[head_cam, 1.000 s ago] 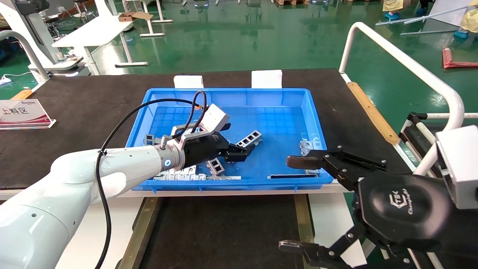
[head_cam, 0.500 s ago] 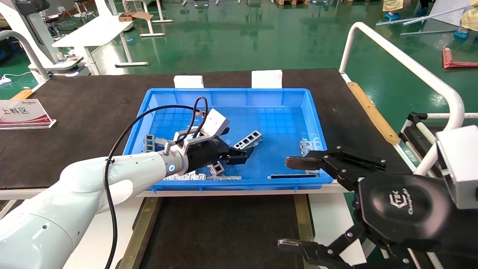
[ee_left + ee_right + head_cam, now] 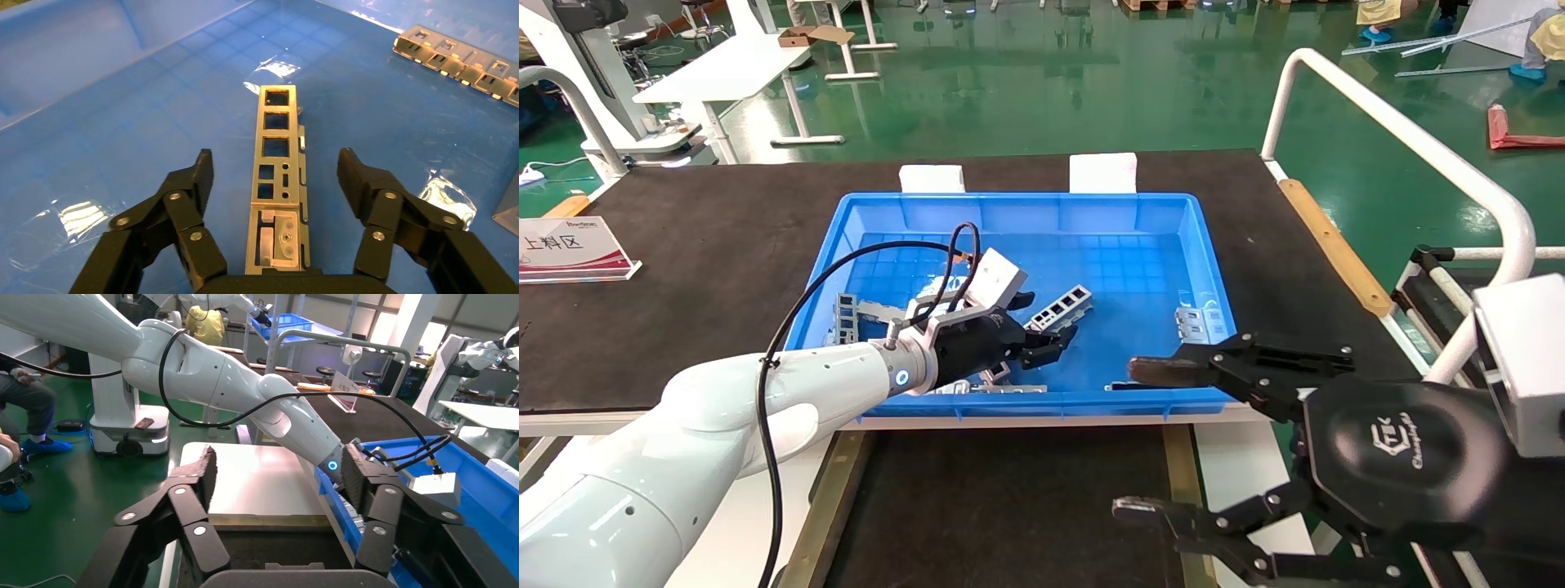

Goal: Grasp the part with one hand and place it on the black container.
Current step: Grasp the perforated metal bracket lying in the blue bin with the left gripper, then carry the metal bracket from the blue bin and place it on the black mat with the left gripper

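The part (image 3: 1061,307) is a slim silver strip with square windows, lying flat on the floor of the blue bin (image 3: 1042,200). In the left wrist view the part (image 3: 276,171) runs straight out between the fingers. My left gripper (image 3: 1054,343) is open, with one finger on each side of the part's near end and a gap at both sides (image 3: 275,160). The black container (image 3: 1009,506), with brass side rails, lies in front of the bin. My right gripper (image 3: 1140,441) is open and empty, held at the container's right side (image 3: 278,462).
More grey metal parts lie in the bin at its right (image 3: 1201,322), left (image 3: 854,314) and front wall (image 3: 977,388). A sign (image 3: 568,245) stands at the far left. A white rail (image 3: 1401,131) curves along the right of the table.
My left gripper has sunk towards the bin floor, so its open fingers now straddle the part's near end. The right gripper has shifted slightly left.
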You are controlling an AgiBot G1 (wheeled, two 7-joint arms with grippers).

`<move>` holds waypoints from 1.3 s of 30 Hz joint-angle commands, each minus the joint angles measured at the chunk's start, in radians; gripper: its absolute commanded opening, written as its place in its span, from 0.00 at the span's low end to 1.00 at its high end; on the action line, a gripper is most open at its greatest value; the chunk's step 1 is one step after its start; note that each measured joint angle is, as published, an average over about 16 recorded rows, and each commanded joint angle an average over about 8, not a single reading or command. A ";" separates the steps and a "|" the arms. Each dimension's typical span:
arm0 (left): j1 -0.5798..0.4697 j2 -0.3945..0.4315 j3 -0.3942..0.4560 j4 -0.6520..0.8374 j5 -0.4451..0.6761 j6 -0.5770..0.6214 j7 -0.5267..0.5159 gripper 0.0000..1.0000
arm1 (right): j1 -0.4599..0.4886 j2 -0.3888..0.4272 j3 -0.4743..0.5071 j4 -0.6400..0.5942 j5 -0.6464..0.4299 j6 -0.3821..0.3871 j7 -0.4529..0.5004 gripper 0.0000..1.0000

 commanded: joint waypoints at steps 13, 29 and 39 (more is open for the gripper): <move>0.000 -0.002 0.059 0.025 -0.090 -0.014 0.026 0.00 | 0.000 0.000 -0.001 0.000 0.000 0.000 0.000 0.00; -0.031 -0.022 0.052 0.028 -0.212 0.083 0.140 0.00 | 0.000 0.000 -0.001 0.000 0.001 0.000 -0.001 0.00; -0.034 -0.106 -0.010 -0.012 -0.303 0.341 0.269 0.00 | 0.000 0.001 -0.001 0.000 0.001 0.001 -0.001 0.00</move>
